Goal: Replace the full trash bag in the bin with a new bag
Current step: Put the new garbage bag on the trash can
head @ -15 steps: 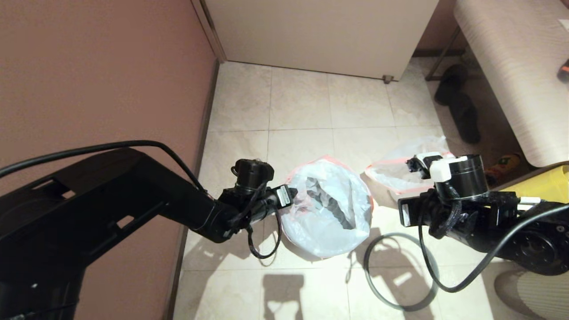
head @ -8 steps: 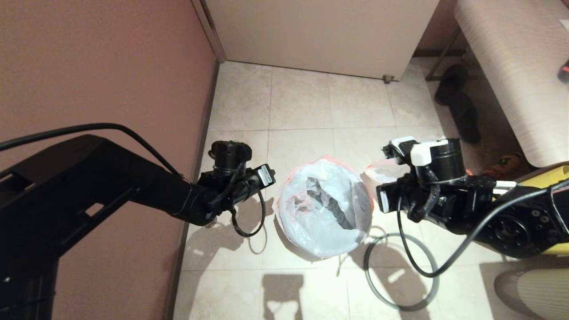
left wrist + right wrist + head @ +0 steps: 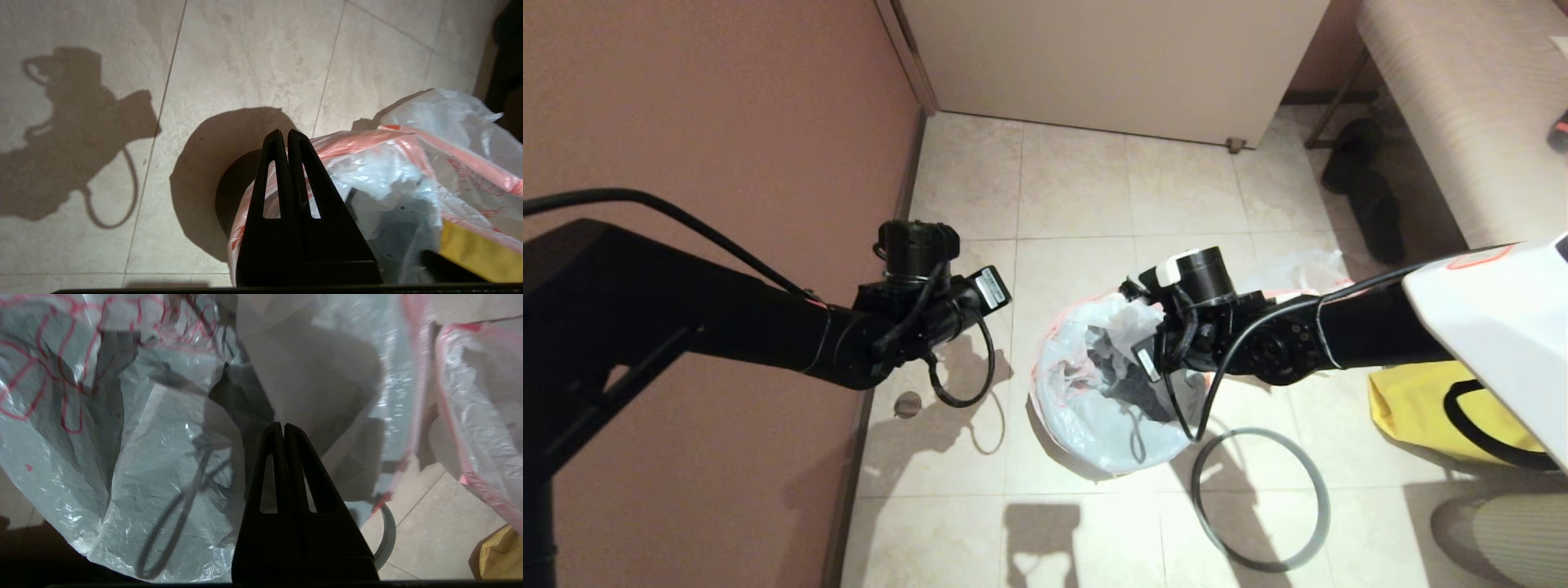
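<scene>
Since a second ago the right tool (image 3: 1134, 309) has swung in from beside the bin (image 3: 229, 196) to hang over its mouth, fingers pressed together on nothing, while the left tool (image 3: 284, 136) has drawn back toward the wall and closed empty. A white bag (image 3: 1094, 384) lines the bin, pink band draped over its edge. Another white bag (image 3: 1290, 273) lies on the floor behind the right arm. Floor lies open left of the bin; right of it rests the grey hoop (image 3: 1260, 500), with a yellow bag (image 3: 1421, 404) beyond.
</scene>
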You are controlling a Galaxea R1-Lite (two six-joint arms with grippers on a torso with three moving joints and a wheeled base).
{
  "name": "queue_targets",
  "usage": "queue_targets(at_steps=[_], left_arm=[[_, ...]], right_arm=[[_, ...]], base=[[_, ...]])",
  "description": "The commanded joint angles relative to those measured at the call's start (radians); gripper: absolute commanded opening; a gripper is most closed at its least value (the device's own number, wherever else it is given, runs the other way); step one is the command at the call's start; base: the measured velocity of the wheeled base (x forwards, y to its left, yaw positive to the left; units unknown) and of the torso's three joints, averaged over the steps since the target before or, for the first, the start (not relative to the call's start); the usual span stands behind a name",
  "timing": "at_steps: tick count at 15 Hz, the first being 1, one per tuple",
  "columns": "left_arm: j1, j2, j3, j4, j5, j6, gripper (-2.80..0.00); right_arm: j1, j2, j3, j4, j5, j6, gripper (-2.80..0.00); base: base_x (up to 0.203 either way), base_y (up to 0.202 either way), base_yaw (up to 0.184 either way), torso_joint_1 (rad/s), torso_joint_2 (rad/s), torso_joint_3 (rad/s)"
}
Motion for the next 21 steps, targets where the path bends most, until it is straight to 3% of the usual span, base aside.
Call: queue_targets(at_steps=[1, 7, 10, 13, 15, 17, 21], left_arm=[[-0.002, -0.085, 0.004, 0.006, 0.002, -0.002, -2.80], [-0.035, -0.142, 0.031, 0.007, 0.002, 0.014, -2.80], [-0.040, -0.164, 0.038, 0.005, 0.002, 0.018, -2.80], [-0.060, -0.206, 0.060, 0.003, 0.003, 0.021, -2.80], [-0.060, -0.225, 0.066, 0.002, 0.002, 0.025, -2.80], [-0.077, -0.225, 0.072, 0.003, 0.003, 0.024, -2.80], [-0.108, -0.225, 0.089, 0.000, 0.003, 0.026, -2.80]], right_arm=[[0.002, 0.109, -0.069, 0.057, 0.007, -0.012, -2.80], [0.012, 0.341, -0.373, 0.140, 0.058, -0.093, -2.80], [0.010, 0.423, -0.393, 0.161, 0.035, -0.192, -2.80], [-0.005, 0.517, -0.401, 0.075, 0.024, -0.328, -2.80], [-0.023, 0.550, -0.404, 0.050, -0.037, -0.433, -2.80], [-0.026, 0.538, -0.402, 0.107, -0.055, -0.461, -2.80], [-0.034, 0.397, -0.399, 0.428, -0.106, -0.466, -2.80]], base=[[0.000, 0.000, 0.000, 0.000, 0.00, 0.000], [0.000, 0.000, 0.000, 0.000, 0.00, 0.000], [0.000, 0.000, 0.000, 0.000, 0.00, 0.000], [0.000, 0.000, 0.000, 0.000, 0.00, 0.000], [0.000, 0.000, 0.000, 0.000, 0.00, 0.000], [0.000, 0.000, 0.000, 0.000, 0.00, 0.000], [0.000, 0.000, 0.000, 0.000, 0.00, 0.000]])
